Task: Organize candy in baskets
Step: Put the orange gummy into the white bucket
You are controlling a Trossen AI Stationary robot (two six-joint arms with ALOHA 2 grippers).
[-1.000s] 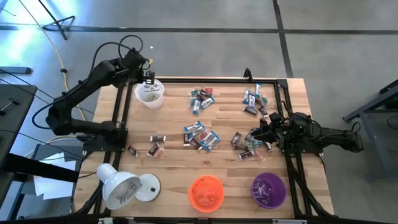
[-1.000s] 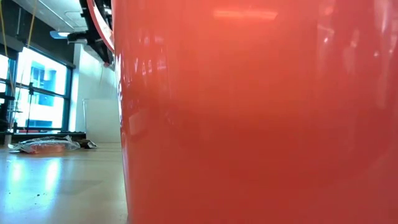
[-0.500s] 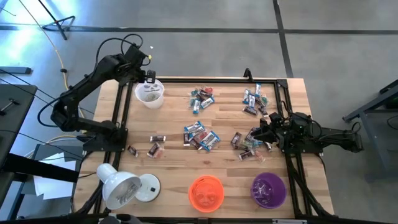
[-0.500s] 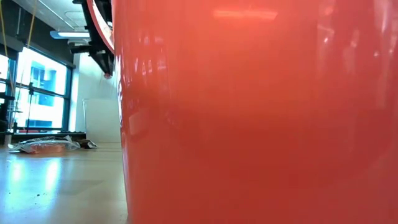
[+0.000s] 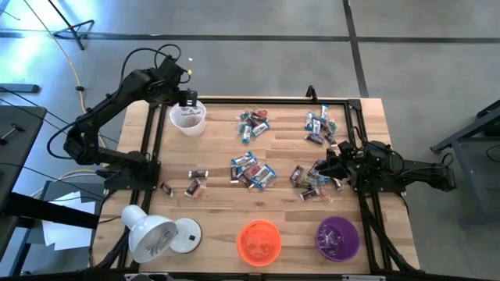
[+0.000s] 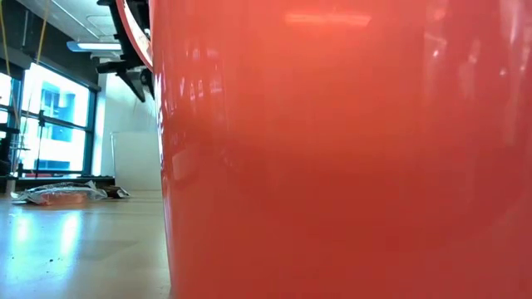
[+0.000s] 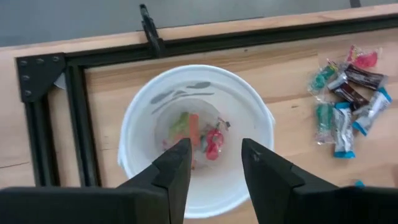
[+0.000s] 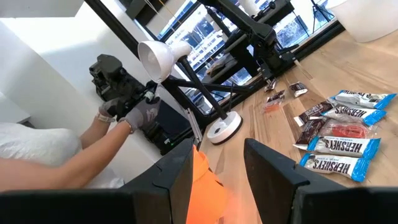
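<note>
The wooden tabletop [image 5: 219, 207] carries everything, framed by black rails. The left arm reaches to the far left corner, where the left gripper [image 7: 214, 165] hangs directly above the white basket [image 7: 140, 124], its fingers [image 7: 177, 168] parted and empty; a few pinkish and red candies [image 7: 202, 137] lie in the basket's bottom. The right gripper [image 5: 332, 166] is held well above the table at the right side beside a candy heap [image 5: 308, 181], fingers [image 8: 180, 171] apart with nothing between them, as far as the wrist view lets me judge. A white lamp [image 5: 152, 234] lies near the front left. The orange basket [image 5: 259, 241] and purple basket [image 5: 337, 237] stand along the front edge. Loose candy clusters lie mid-table [image 5: 251, 170], toward the back [image 5: 253, 123] and back right [image 5: 320, 125], with a few pieces left of centre [image 5: 195, 183].
</note>
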